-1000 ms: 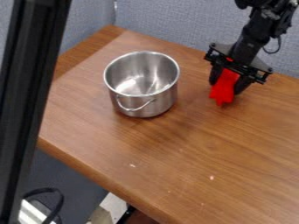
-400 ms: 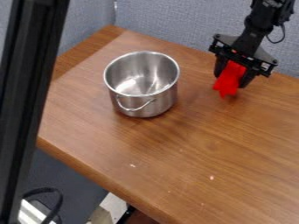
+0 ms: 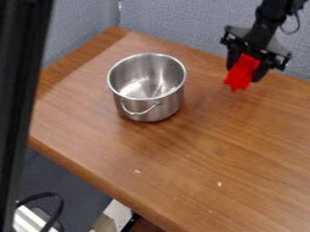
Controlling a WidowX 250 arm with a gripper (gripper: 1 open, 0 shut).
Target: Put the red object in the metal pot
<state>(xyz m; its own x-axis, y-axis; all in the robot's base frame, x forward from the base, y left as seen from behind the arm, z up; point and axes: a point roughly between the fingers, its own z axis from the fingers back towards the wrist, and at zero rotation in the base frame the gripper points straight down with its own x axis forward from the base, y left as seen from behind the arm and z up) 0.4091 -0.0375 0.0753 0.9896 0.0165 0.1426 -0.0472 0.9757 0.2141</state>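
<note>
While one wooden table (image 3: 206, 154) carries one metal pot (image 3: 147, 85) at its left, one gripper (image 3: 247, 65) above the right side has its jaws clamped on one red object (image 3: 241, 74), well apart from the pot.

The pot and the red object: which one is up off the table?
The red object, gripped in the jaws of the gripper at right. The metal pot sits on the table.

Metal pot (image 3: 147, 85) left on table (image 3: 206, 163); red object (image 3: 241, 72) in tool (image 3: 247, 65), right of pot.
</note>
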